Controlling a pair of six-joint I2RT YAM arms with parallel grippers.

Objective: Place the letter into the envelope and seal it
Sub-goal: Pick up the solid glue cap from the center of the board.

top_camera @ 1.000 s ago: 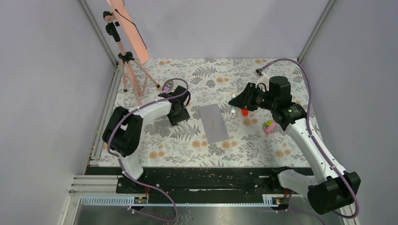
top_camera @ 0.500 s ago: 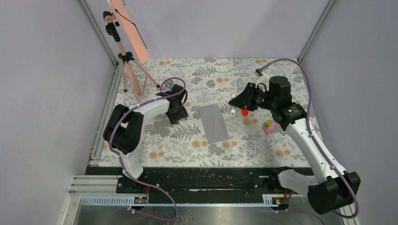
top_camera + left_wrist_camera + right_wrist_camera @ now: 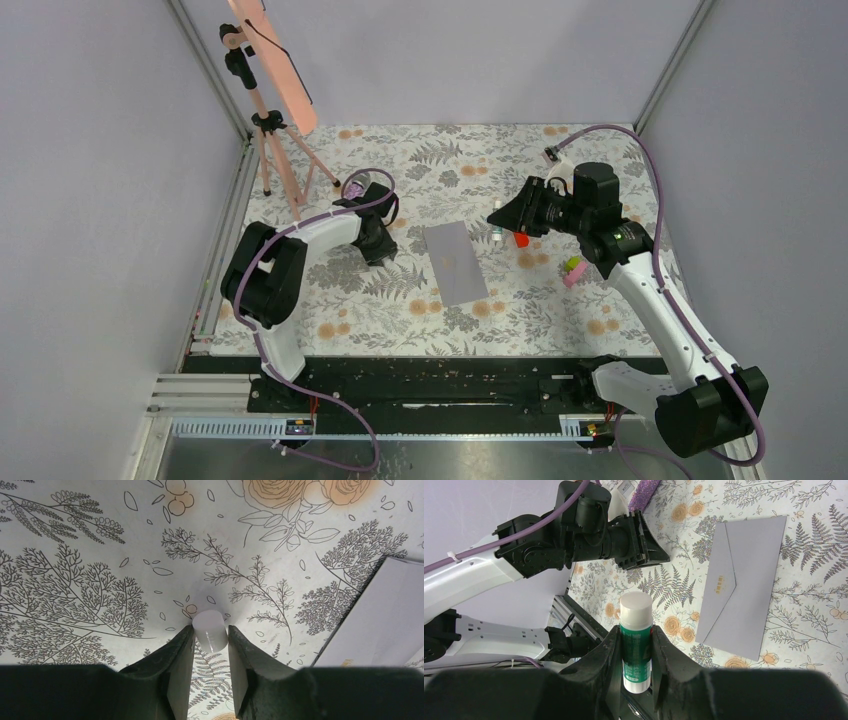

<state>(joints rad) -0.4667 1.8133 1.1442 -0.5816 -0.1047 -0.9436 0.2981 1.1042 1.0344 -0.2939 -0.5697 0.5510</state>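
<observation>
Right wrist view first: the right tool [image 3: 636, 630] is pinched tight on a green glue stick [image 3: 636, 652], white end up, carried clear of the desk [image 3: 804, 645]. Out from it, at about two o'clock, lies the envelope [image 3: 739, 580], flat on the flowered top. Its flap is folded down and the point of it reaches the middle. No letter anywhere in sight; it may be tucked inside, I can't tell from here.

Over to the top external view: the envelope sits between the two arms, its long axis running eleven to five. From the right tool it's at eight o'clock, near. From the left tool [image 3: 383, 250] it's at three o'clock, about as near.

Left wrist view: that tool's fingers are pressed either side of a small white cap [image 3: 210, 622] standing on the desk, with the envelope's corner off at three o'clock.

My read: the gluing falls to the right arm, and its stroke should follow that eleven-to-five line along the flap.
</observation>
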